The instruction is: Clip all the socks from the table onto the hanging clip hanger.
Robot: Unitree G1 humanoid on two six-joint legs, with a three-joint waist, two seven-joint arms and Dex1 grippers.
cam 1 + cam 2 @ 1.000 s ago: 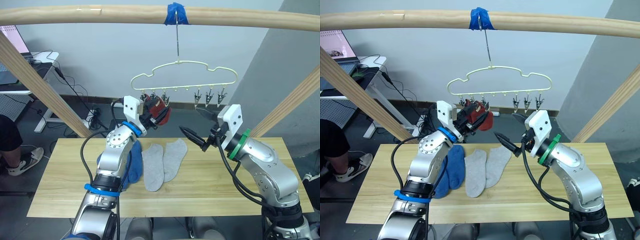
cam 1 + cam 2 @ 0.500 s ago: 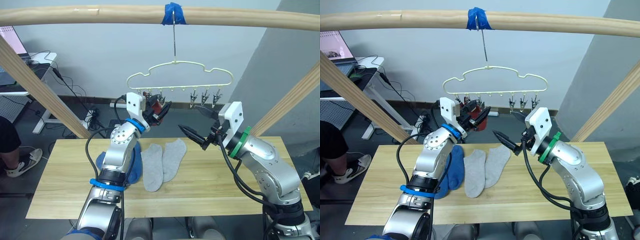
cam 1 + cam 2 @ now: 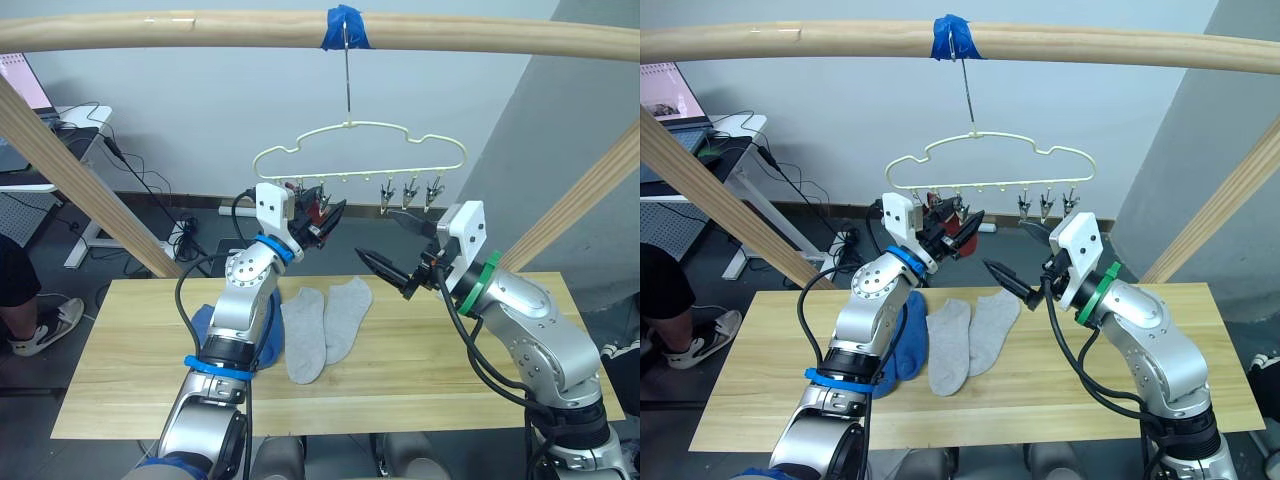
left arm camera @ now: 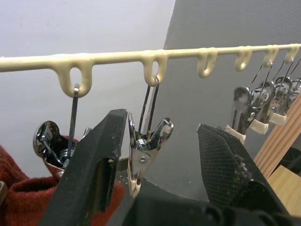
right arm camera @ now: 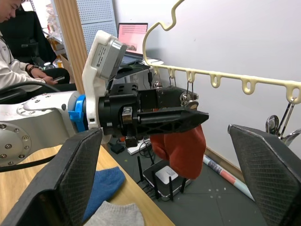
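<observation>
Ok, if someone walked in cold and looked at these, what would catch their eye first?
Probably the pale-yellow clip hanger hanging from the taped wooden rail, with the left gripper raised to its clips beside a hanging rust red sock. Below, two grey socks and blue socks lie on the table, and the right gripper hovers open above them.

Left gripper [image 3: 328,214] at clip hanger [image 3: 360,150]; grey socks [image 3: 320,326] on table [image 3: 130,370].

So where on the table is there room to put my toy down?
The table is bare at its left end, beside the blue socks, and over its right half, past the grey socks and under the right gripper. It is crowded in the middle, where the socks lie side by side.
</observation>
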